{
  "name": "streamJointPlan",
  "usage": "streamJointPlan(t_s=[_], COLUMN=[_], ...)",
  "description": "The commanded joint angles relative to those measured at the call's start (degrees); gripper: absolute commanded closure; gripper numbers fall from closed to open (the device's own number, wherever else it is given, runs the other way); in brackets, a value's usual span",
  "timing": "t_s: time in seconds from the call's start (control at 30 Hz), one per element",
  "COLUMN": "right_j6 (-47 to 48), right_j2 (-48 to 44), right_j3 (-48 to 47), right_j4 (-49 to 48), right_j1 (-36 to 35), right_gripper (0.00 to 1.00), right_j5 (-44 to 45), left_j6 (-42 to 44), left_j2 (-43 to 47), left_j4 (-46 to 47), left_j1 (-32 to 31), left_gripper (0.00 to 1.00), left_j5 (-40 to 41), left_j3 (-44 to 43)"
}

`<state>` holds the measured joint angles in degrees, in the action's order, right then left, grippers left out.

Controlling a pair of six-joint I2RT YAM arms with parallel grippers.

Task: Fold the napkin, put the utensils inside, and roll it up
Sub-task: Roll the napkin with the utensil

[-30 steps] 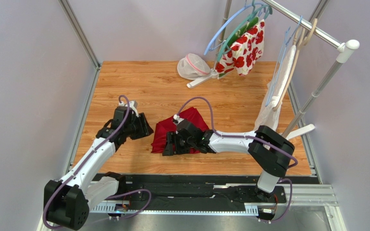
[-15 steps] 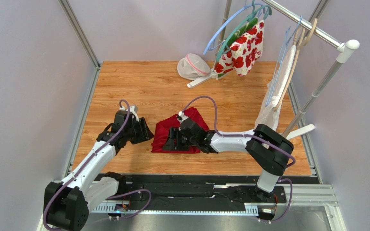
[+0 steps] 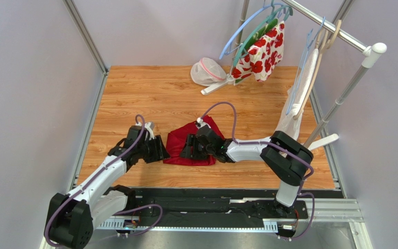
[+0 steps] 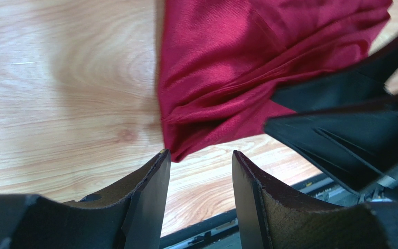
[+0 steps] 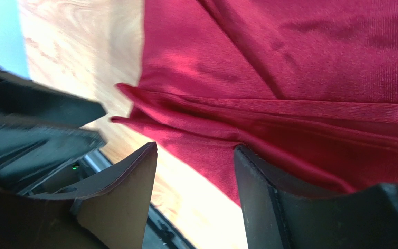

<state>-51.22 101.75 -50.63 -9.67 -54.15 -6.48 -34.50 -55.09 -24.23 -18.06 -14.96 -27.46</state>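
Napkin: we count one large, plain dark red square cloth napkin (image 3: 175,146). It lies bunched and loosely folded on the counter, near the front and about midway across, between the two sets of fingers.
Napkin, close up: in the left wrist view its folds (image 4: 227,67) run down to a pointed corner just ahead of the left fingers. In the right wrist view long creases cross it (image 5: 289,78), and a layered edge lies under the right fingers.
Counter: we see one light wooden plank counter (image 3: 159,88).
Left gripper: there is one (image 3: 160,150) (image 4: 200,155), with two black fingers spread apart. Between them we see bare wood, the tip of the napkin's corner and the dark rail past the counter's front edge. It sits low, just beside the napkin's left edge, and we cannot tell if it touches the cloth.
Right gripper: there is one (image 3: 187,150) (image 5: 196,150), with two black fingers spread apart over the napkin's left part. The cloth edge lies below the gap, and we see no pinch on it.
Grippers together: the two are near each other and face across the napkin's left edge.
Far side: we count one white mesh bag (image 3: 206,72), one white cloth with red flowers (image 3: 263,52) on a hanger, one white towel (image 3: 294,114) hung at the right, and one metal rack (image 3: 341,32).
Hangers: there are several pale plastic ones, too overlapped for us to count.
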Motion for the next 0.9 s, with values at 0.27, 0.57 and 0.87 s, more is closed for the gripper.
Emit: streamJointPlan(t_s=[0.27, 0.57, 0.87], right_j6=[1.3, 1.4, 1.3], right_j2=[2.3, 2.5, 2.4], right_j3=[0.3, 0.1, 0.2], right_j4=[-0.1, 0.2, 0.2], right_j1=[0.1, 0.2, 0.2], right_gripper=[0.39, 0.39, 0.39], right_j5=[2.8, 2.3, 1.7], left_j6=[-0.1, -1.0, -3.1], left_j2=[-6.3, -2.8, -5.5], left_j4=[-1.0, 0.7, 8.4], left_j1=[-2.4, -2.4, -2.4], left_gripper=[0.44, 0.43, 0.43], left_j5=[4.1, 6.4, 4.3], left_j3=[-1.5, 0.6, 2.4])
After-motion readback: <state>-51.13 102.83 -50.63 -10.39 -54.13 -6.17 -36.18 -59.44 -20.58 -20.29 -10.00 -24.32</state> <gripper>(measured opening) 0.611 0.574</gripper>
